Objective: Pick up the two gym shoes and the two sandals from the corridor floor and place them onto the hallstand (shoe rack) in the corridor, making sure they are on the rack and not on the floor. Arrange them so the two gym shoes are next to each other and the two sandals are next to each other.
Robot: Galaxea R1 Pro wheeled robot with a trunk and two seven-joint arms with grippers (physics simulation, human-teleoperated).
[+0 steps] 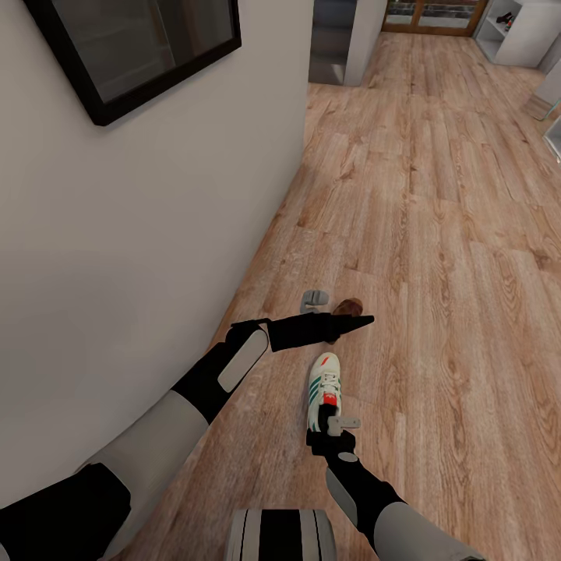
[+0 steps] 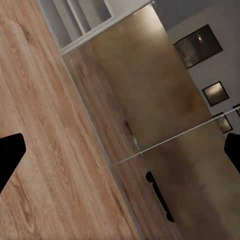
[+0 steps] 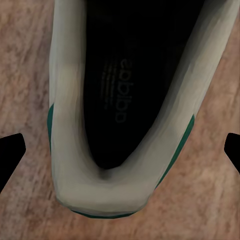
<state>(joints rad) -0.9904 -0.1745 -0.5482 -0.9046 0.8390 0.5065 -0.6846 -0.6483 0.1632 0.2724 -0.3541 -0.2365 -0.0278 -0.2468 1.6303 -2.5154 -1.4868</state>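
Observation:
One white gym shoe (image 1: 323,386) with green stripes and a red tongue label lies on the wood corridor floor (image 1: 452,257), toe pointing away from me. My right gripper (image 1: 335,430) hangs open just over its heel. In the right wrist view the dark inside and cream heel rim of the gym shoe (image 3: 75,125) lie between the wide-apart black fingertips (image 3: 11,150). A brown sandal (image 1: 352,305) lies just beyond, partly hidden behind my left gripper (image 1: 331,312). That gripper is open and empty, held level above the floor. The other gym shoe and sandal are out of view.
A white wall (image 1: 117,234) with a black-framed picture (image 1: 132,54) runs close along my left. A grey pillar (image 1: 343,39) stands far ahead. A pale-grey shelf unit (image 1: 514,31) stands at the far right end. The left wrist view faces large mirror-like glass panels.

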